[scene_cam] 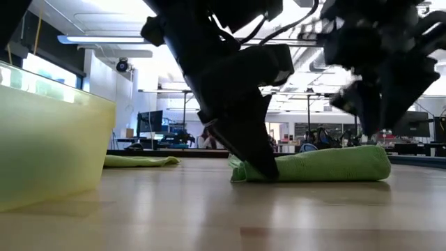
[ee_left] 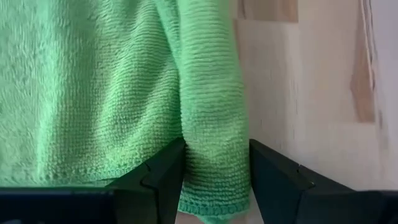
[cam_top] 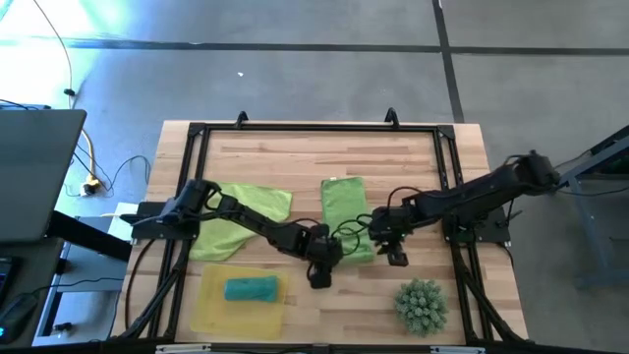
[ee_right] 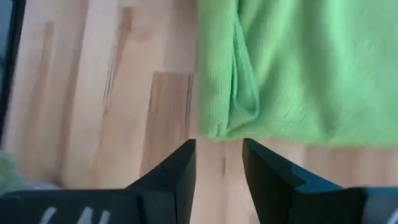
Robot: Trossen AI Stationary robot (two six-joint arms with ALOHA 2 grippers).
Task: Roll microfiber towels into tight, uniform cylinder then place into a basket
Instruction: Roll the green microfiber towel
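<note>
A pale butcher-block tabletop (cam_top: 295, 162) inside a black metal frame (cam_top: 197, 133) stands on a grey floor, and the low view looks past it into a bright workshop with ceiling lights and distant desks. Taking the basket (cam_top: 211, 313), a shallow translucent yellow tray at the table's near left corner, as the landmark: one rolled teal towel (cam_top: 251, 288) lies inside it. Two lime-green microfiber towels are out on the wood. One lies spread and rumpled (cam_top: 236, 221) just beyond the basket's far edge, under the left arm. The other, the folded green towel (cam_top: 346, 211), lies farther to the basket's right, near the table's middle, as a long strip running away from the near edge. A single spiky green ball-shaped ornament (cam_top: 423, 305) sits well to the basket's right, by the near right corner. Two arms are at work. The left gripper (ee_left: 214, 180) is down at the folded towel's near end, on the basket side, its two dark fingers (ee_left: 165, 171) set either side of a folded edge of the cloth, grasping it. The right gripper (ee_right: 217, 165) hovers at the same near end on the side away from the basket; its fingers (ee_right: 180, 168) stand slightly apart over bare wood just short of the towel's corner, released and holding nothing.
</note>
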